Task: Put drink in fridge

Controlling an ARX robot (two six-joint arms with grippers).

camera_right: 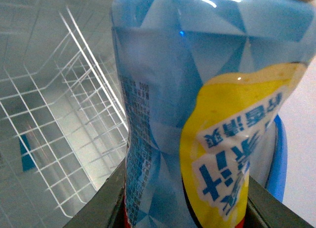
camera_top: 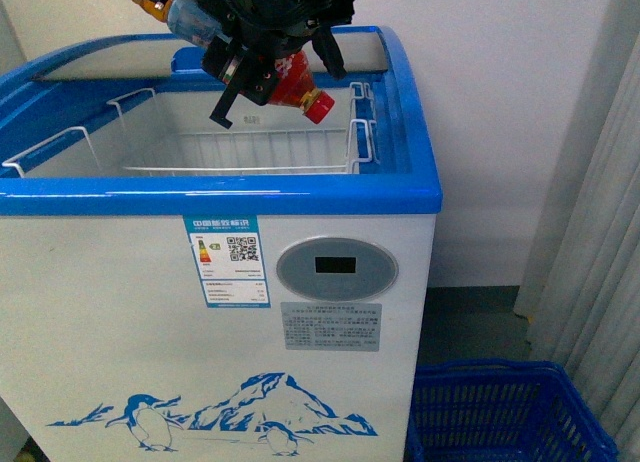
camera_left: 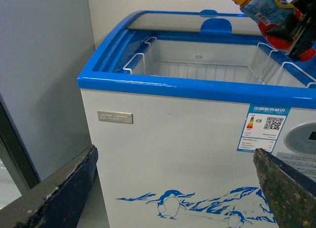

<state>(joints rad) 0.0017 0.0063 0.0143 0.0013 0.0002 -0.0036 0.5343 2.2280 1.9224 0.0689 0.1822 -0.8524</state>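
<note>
The fridge (camera_top: 220,194) is a white chest cooler with a blue rim and a penguin drawing. Its top is open, with a white wire basket (camera_top: 250,147) inside. My right gripper (camera_top: 262,60) is shut on the drink bottle (camera_top: 295,87), which has a blue and yellow label and a red cap. It holds the bottle tilted, cap down, above the opening. In the right wrist view the bottle (camera_right: 197,114) fills the frame between the fingers, over the basket (camera_right: 59,114). My left gripper (camera_left: 175,188) is open and empty, low in front of the fridge (camera_left: 173,85).
The curved lid (camera_top: 110,57) is slid to the back. A blue plastic crate (camera_top: 510,412) stands on the floor right of the fridge, beside a grey curtain (camera_top: 600,232). A grey panel (camera_left: 29,90) stands left of the fridge.
</note>
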